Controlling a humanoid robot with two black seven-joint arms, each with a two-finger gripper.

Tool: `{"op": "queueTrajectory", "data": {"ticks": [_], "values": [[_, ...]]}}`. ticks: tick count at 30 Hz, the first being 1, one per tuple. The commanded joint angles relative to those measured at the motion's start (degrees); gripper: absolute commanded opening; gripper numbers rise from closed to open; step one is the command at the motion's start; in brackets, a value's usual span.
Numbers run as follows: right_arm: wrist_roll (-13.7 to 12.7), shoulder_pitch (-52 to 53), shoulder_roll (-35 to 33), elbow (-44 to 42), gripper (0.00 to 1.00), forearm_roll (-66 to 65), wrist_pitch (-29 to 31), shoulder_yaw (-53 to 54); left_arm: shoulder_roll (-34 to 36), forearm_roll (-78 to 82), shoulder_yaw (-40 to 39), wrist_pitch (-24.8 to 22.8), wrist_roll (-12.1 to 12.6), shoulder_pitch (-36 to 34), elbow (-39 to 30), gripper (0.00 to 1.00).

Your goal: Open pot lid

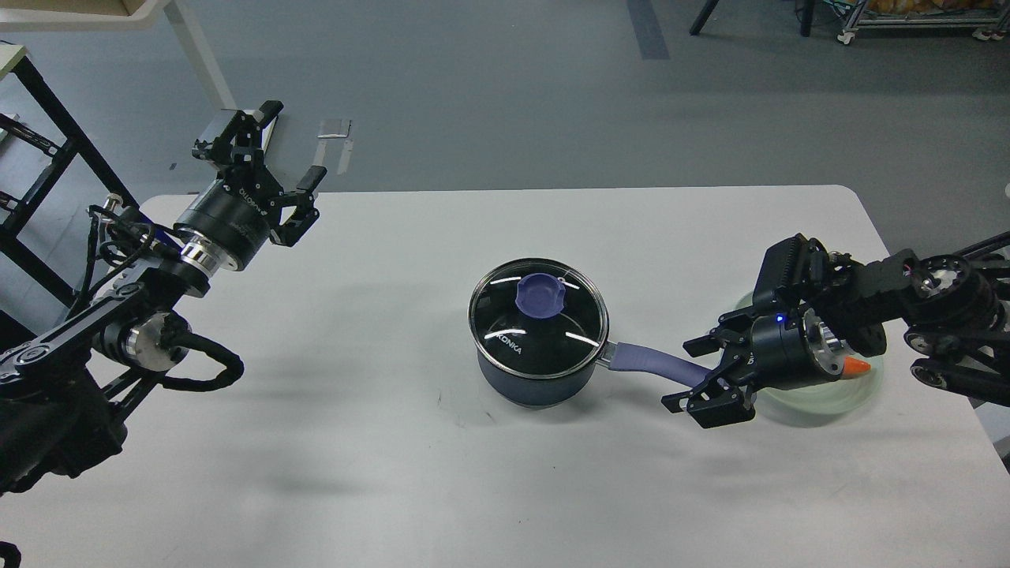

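A dark blue pot [527,377] stands at the middle of the white table [379,442]. Its glass lid [539,318] sits closed on it, with a purple knob [538,295] on top. A purple handle [653,361] sticks out to the right. My right gripper [696,373] is open, its fingers on either side of the handle's far end, apart from the lid. My left gripper [286,170] is open and empty, raised over the table's far left corner, far from the pot.
A pale green plate [828,394] lies under my right wrist, with an orange carrot tip [857,366] showing on it. A black rack [39,158] stands off the table's left edge. Grey floor lies beyond the far edge.
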Motion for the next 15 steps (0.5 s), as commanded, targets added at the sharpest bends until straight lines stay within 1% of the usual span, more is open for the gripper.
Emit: {"op": "queueTrajectory", "data": {"ticks": [1, 7, 11, 15], "values": [[0.01, -0.17, -0.07, -0.06, 0.76, -0.17, -0.17, -0.01, 0.08, 0.00, 0.07, 0.04, 0.01, 0.01, -0.76, 0.99], [0.01, -0.35, 0.02, -0.15, 0.60, -0.17, -0.35, -0.01, 0.25, 0.00, 0.07, 0.13, 0.01, 0.09, -1.47, 0.99], [0.01, -0.35, -0.07, -0.15, 0.58, -0.08, -0.35, -0.01, 0.25, 0.00, 0.07, 0.21, 0.01, 0.18, -1.47, 0.99], [0.01, -0.35, -0.07, -0.15, 0.48, -0.08, -0.43, -0.01, 0.34, 0.26, 0.16, 0.48, 0.01, 0.18, -2.00, 0.99]]}}
